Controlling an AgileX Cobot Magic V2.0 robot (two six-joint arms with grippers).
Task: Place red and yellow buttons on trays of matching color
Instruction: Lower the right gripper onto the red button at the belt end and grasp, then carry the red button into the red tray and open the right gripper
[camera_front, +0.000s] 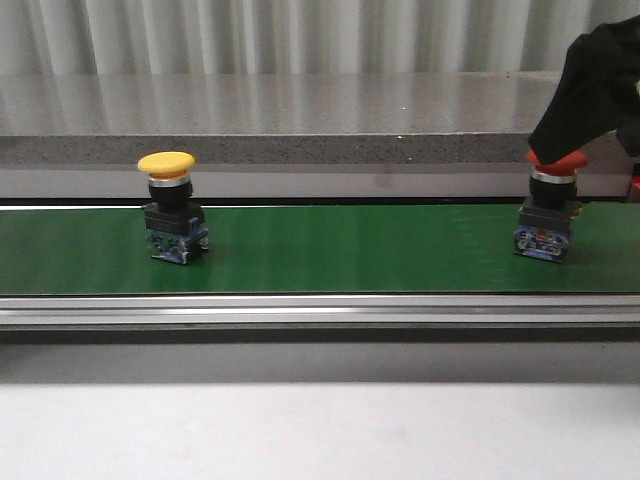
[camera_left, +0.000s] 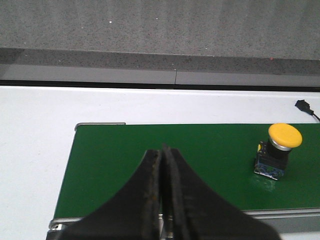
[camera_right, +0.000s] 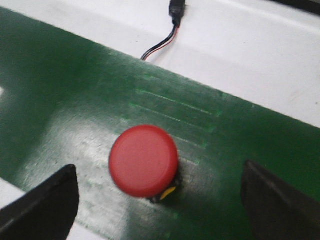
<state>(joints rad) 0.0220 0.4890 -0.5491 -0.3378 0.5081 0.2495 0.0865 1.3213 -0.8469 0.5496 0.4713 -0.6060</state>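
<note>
While the right gripper (camera_right: 157, 200) hangs with jaws spread wide around the red mushroom-head push button (camera_right: 143, 160) at centre frame on the green conveyor belt (camera_right: 60, 90), the pick step is underway; next, descend and close

— How's the light?
— Even and soft from overhead. The red button (camera_right: 143, 160) throws only a faint shadow on the green belt (camera_front: 350, 250).
— Any glare?
— A pale sheen on the belt near my right fingers (camera_right: 45, 205), which look blurred. The front view is slightly soft.
</note>
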